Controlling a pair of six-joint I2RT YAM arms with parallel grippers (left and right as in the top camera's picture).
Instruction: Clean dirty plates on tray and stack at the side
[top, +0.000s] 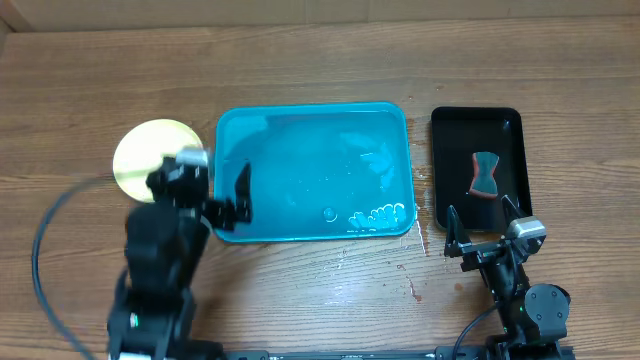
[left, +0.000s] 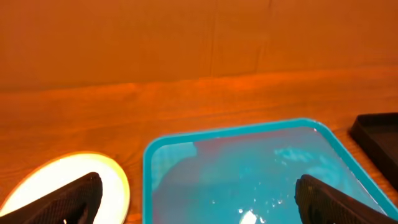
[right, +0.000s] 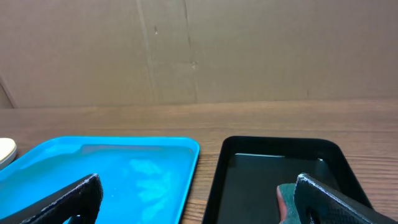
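Nearest, the left claw (left: 198, 186) hangs wide open and empty, with one finger over the plates (top: 150, 155) and the other above the left rim of the turquoise tray (top: 290, 200). The right claw (top: 482, 210), also spread and empty, hovers at the near end of the black tray (top: 445, 130), where a red-and-teal sponge (top: 485, 175) lies. The turquoise tray is wet, with suds near its right front corner. The plates sit on the counter (top: 320, 60) just left of it; how many cannot be told.
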